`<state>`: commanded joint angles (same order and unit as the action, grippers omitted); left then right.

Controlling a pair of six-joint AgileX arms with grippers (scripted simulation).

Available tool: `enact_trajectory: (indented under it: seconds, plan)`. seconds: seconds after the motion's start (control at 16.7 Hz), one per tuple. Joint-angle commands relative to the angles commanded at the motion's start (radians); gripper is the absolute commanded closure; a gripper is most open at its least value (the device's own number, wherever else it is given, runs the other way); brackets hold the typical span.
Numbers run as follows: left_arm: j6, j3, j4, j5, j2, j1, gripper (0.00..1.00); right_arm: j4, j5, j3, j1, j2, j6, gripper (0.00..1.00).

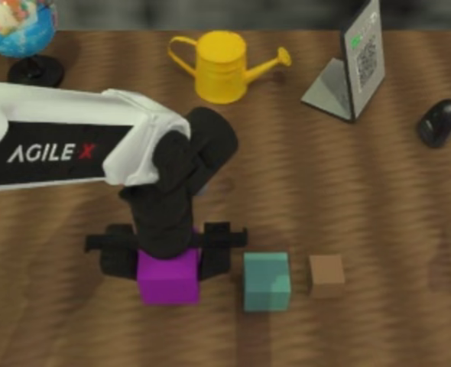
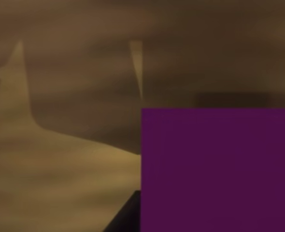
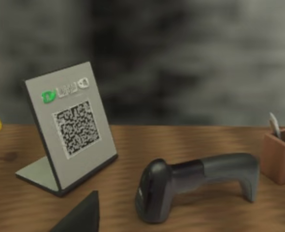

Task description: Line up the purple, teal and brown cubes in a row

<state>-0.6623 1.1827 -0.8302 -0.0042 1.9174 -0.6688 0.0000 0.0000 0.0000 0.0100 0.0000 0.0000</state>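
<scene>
Seen from above, the left gripper [image 1: 167,256] is lowered over the purple cube [image 1: 169,280] near the tabletop [image 1: 378,229] front edge, left of centre. Its jaws are spread to either side of the cube; whether they press on it cannot be told. The teal cube [image 1: 267,281] is set just to the right of the purple one with a narrow gap, and the brown cube [image 1: 327,275] lies just beyond that, the three forming a row. Open wood is left to the right of the brown cube and behind the row. Along the far edge a globe [image 1: 17,29], a yellow watering can [image 1: 222,65], a code sign [image 1: 355,65] and a scanner [image 1: 442,121] are ranged.

In the left wrist view the purple cube [image 2: 219,169] fills one corner, its edges sharp against bare wood.

In the right wrist view the sign [image 3: 71,126], scanner [image 3: 195,186] and a pen holder [image 3: 280,154] are shown; the right gripper itself is not clearly seen
</scene>
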Motion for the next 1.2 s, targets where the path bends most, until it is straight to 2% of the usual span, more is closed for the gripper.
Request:
enact_trajectory:
  seconds: [0.36,0.96,1.2]
  plan:
    - [0.000,0.000,0.000,0.000,0.000,0.000,0.02,0.000,0.000,0.000,0.000,0.000,0.000,0.00]
    - [0.000,0.003,-0.004,0.000,-0.002,0.000,0.00,0.000,0.000,0.000,0.000,0.000,0.000,0.00]
    - [-0.005,0.079,-0.121,-0.001,-0.039,0.007,0.00,0.000,0.000,0.000,0.000,0.000,0.000,0.00]
